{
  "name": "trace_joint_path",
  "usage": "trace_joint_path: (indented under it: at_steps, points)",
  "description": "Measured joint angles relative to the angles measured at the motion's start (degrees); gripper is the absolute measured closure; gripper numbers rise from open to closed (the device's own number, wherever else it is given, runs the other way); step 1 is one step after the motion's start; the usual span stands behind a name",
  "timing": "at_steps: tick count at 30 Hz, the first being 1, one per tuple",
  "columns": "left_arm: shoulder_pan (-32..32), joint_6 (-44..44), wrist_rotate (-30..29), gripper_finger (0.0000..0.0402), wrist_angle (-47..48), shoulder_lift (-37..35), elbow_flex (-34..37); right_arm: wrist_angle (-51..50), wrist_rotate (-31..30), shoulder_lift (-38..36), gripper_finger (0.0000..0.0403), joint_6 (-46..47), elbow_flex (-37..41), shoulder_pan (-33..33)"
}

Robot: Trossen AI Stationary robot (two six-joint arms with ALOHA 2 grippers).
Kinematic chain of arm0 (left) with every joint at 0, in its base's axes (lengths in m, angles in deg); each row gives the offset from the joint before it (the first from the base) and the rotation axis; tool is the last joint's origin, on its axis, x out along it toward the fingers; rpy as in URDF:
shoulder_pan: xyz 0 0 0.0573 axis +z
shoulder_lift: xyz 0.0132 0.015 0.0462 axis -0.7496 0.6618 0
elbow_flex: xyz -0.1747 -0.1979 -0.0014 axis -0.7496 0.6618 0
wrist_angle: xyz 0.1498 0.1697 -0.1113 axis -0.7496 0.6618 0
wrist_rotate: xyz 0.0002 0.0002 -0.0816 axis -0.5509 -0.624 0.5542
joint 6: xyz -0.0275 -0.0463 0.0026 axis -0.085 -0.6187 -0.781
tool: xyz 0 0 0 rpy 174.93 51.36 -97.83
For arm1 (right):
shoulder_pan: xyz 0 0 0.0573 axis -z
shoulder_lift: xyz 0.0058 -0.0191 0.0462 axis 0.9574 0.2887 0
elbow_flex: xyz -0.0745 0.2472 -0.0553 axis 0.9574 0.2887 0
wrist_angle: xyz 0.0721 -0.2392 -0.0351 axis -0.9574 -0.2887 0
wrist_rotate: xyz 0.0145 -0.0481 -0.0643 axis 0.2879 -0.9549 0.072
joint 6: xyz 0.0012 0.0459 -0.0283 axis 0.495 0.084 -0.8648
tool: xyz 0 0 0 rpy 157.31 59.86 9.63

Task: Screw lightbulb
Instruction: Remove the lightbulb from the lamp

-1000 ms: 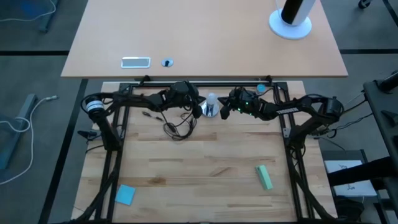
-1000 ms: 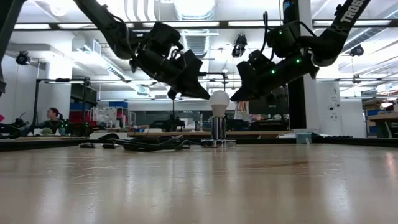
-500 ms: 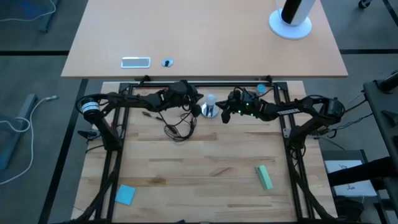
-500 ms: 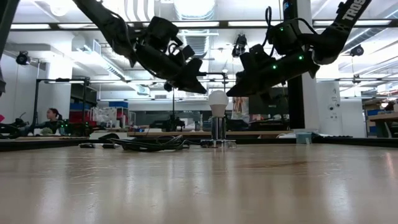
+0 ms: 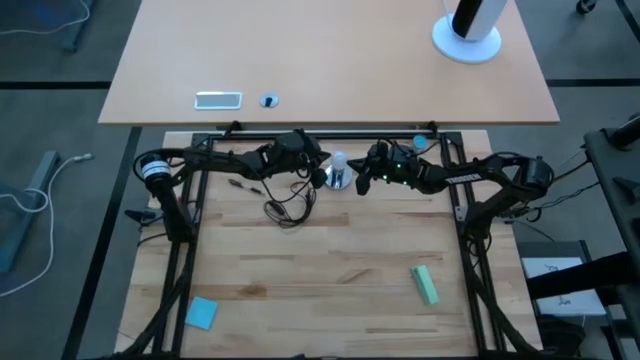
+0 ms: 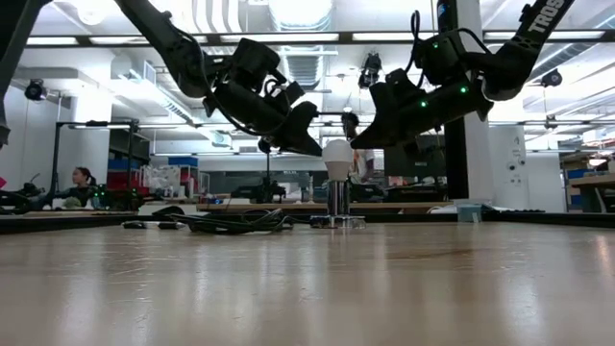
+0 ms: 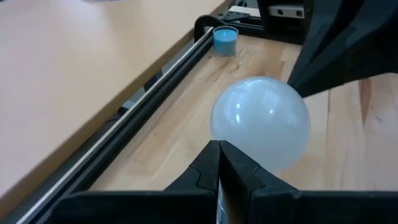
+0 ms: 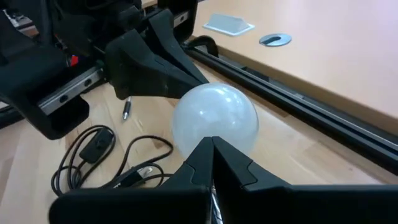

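At the far left of the wooden table (image 5: 320, 270), near its front edge, a light blue sticky-note pad (image 5: 201, 312) lies flat. Farther back, the left arm reaches in from the left side, and its left gripper (image 5: 318, 171) hangs above the table just left of the lightbulb (image 5: 340, 160). In the left wrist view its two dark fingers (image 7: 208, 169) are pressed together, tip against tip, with the frosted globe right beyond them; whether the tips touch the glass I cannot tell. Below and left of that gripper a black cord (image 5: 287, 205) lies in loose coils on the wood, with an inline switch on it in the right wrist view.

The lightbulb stands upright near the back edge of the table, its base seated in the round silver socket (image 6: 336, 204), which rests on the tabletop. From the low view both grippers sit at the height of the globe, one on each side, pointing down toward it.

Just right of the bulb hangs the right gripper (image 5: 362, 180), green lights glowing on its wrist. Its fingers (image 8: 208, 163) are likewise closed against each other, holding nothing, with the bulb directly ahead of the tips.

Behind and to the right, a small blue cap (image 5: 418, 143) stands by the black rail at the table's back edge. Toward the front right a pale green block (image 5: 425, 284) lies on the wood. On the lighter desk beyond the rail are a white plate (image 5: 218, 99) and a round grommet (image 5: 268, 100).
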Motion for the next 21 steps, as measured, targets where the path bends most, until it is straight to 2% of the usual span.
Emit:
trace_joint_path:
  at_steps: [21]
  points:
    - [-0.2, -1.9, 0.5, 0.0401, 1.6, -0.2, 0.0, -0.3, 0.0, 0.0, 0.0403, -1.1, 0.0, 0.0]
